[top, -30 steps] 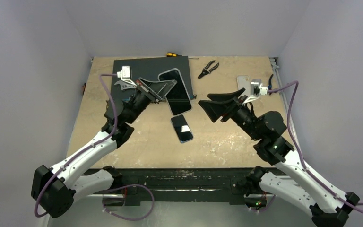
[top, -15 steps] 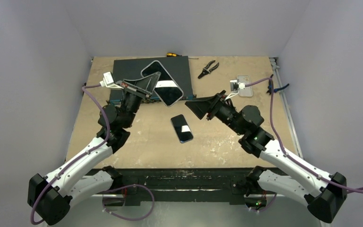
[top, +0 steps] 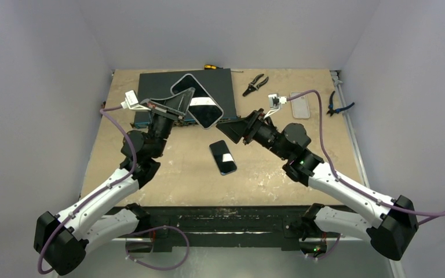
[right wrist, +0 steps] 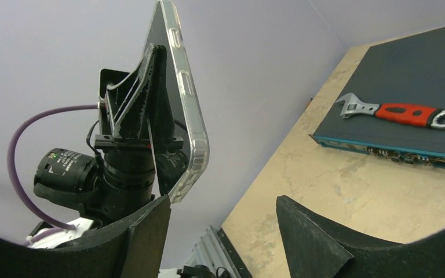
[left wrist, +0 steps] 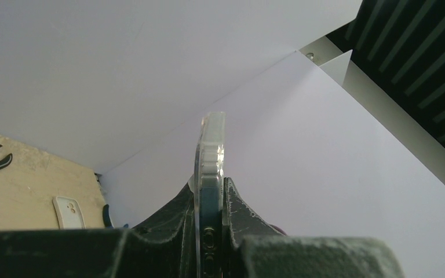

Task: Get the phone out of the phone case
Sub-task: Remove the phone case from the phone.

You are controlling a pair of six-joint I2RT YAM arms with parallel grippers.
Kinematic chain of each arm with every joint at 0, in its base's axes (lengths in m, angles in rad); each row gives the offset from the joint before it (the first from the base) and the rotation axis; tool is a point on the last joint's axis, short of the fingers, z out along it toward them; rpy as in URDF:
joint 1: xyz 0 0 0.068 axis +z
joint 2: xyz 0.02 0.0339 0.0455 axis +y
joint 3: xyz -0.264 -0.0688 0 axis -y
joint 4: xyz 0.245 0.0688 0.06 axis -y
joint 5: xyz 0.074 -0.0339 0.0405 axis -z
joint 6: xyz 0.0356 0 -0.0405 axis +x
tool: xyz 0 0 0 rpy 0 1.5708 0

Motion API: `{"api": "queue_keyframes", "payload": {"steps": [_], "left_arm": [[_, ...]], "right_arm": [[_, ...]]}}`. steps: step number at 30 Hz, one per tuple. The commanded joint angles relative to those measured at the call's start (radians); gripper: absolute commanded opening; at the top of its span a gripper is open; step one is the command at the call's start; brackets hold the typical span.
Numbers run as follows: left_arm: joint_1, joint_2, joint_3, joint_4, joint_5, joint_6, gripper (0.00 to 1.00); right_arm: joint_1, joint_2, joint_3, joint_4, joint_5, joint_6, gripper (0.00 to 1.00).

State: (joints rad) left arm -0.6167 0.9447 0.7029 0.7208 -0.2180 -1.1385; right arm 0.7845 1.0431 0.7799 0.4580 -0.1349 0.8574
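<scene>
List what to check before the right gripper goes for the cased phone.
1. Left gripper shut on the phone: ok, clamped by one long side and held up off the table.
2. Phone seated in the case: ok, the clear rim wraps its edge.
3. Right gripper open: ok.
4. Case lined up in the middle of the right gripper's gap: not ok; in the right wrist view it sits over towards one finger.
5. Right gripper clear of the case's lower corner: cannot tell, they are very close.
6. Second phone out of the way: ok, flat on the table, apart from both grippers.
</scene>
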Motion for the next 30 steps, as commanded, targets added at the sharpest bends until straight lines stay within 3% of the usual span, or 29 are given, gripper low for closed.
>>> {"api": "queue_keyframes", "payload": {"steps": [1,10,30], "left_arm": [[-0.01,-0.005,-0.012,0.161,-0.029,0.035,0.0],[-0.023,-0.013,-0.019,0.176,-0.046,0.061,0.0],[-0.026,-0.038,-0.022,0.17,-0.07,0.081,0.0]], "right_arm": [[0.007,0.015,0.032,0.095,-0.029,0.063,0.71],[0.021,0.069,0.054,0.124,-0.051,0.094,0.7],[0.032,0.065,0.007,0.138,-0.024,0.145,0.56]]}}
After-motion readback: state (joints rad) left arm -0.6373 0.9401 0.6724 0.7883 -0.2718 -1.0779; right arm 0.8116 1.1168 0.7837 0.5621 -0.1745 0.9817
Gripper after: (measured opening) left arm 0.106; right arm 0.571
